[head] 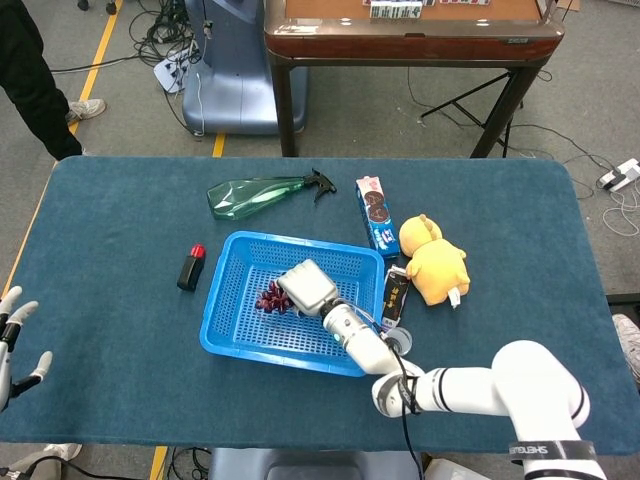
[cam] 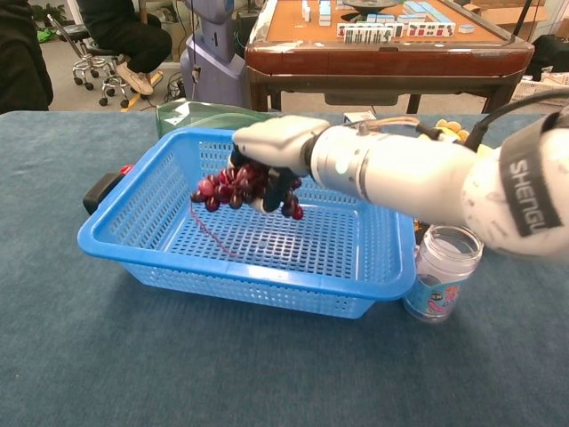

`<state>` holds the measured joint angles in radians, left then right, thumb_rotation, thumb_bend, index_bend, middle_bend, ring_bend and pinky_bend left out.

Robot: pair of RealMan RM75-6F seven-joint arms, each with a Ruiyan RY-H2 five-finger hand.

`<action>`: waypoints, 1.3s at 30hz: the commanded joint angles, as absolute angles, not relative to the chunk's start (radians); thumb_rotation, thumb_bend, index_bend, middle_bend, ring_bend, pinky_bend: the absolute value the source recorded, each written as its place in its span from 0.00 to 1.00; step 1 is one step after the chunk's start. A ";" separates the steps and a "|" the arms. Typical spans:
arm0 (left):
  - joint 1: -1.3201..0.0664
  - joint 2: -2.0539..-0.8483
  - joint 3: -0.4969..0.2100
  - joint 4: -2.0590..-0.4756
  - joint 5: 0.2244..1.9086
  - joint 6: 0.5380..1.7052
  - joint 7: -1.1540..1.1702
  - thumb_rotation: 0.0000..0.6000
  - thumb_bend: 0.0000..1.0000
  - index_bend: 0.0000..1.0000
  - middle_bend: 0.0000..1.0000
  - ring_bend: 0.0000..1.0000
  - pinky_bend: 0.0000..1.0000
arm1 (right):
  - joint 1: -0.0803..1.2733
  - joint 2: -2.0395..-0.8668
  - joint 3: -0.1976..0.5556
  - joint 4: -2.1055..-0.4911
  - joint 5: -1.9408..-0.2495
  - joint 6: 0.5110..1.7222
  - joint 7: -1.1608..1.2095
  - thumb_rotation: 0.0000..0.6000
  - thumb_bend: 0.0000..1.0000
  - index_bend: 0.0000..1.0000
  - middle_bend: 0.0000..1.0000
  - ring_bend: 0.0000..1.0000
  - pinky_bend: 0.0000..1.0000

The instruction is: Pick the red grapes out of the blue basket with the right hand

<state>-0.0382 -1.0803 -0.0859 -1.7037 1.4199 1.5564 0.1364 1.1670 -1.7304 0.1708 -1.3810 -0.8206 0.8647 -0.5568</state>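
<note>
My right hand (cam: 274, 156) (head: 308, 287) grips the bunch of red grapes (cam: 242, 188) (head: 270, 297) and holds it in the air above the floor of the blue basket (cam: 169, 268) (head: 224, 332). The grapes hang under my palm, and a thin stem trails down towards the basket's mesh. The basket floor beneath shows nothing else in it. My left hand (head: 14, 340) is at the table's near left edge, fingers spread, holding nothing.
A clear jar (cam: 441, 273) stands just right of the basket. A green spray bottle (head: 262, 192) lies behind it, a black and red object (head: 190, 267) to its left. A biscuit box (head: 375, 213), a yellow plush toy (head: 434, 260) and a dark carton (head: 395, 296) lie to the right.
</note>
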 commanded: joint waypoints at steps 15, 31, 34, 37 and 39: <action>-0.048 -1.090 -0.084 -1.703 1.440 1.551 0.139 1.00 0.33 0.22 0.05 0.05 0.08 | 0.947 -1.352 0.237 -1.580 -0.932 1.017 -0.378 1.00 0.57 0.69 0.49 0.52 0.77; -0.043 -1.086 -0.074 -1.704 1.453 1.555 0.141 1.00 0.33 0.22 0.05 0.05 0.08 | 0.964 -1.446 0.232 -1.298 -0.772 0.822 -0.366 1.00 0.51 0.08 0.15 0.18 0.47; -0.042 -1.086 -0.074 -1.704 1.452 1.556 0.142 1.00 0.33 0.22 0.05 0.05 0.08 | 0.957 -1.437 0.237 -1.307 -0.786 0.811 -0.339 1.00 0.44 0.00 0.07 0.11 0.41; -0.045 -1.084 -0.075 -1.707 1.452 1.554 0.144 1.00 0.33 0.21 0.05 0.05 0.08 | 0.943 -1.410 0.238 -1.338 -0.808 0.817 -0.322 1.00 0.38 0.00 0.03 0.08 0.38; -0.047 -1.084 -0.077 -1.707 1.455 1.553 0.143 1.00 0.33 0.21 0.05 0.05 0.08 | 0.926 -1.381 0.237 -1.372 -0.823 0.834 -0.313 1.00 0.36 0.00 0.03 0.08 0.37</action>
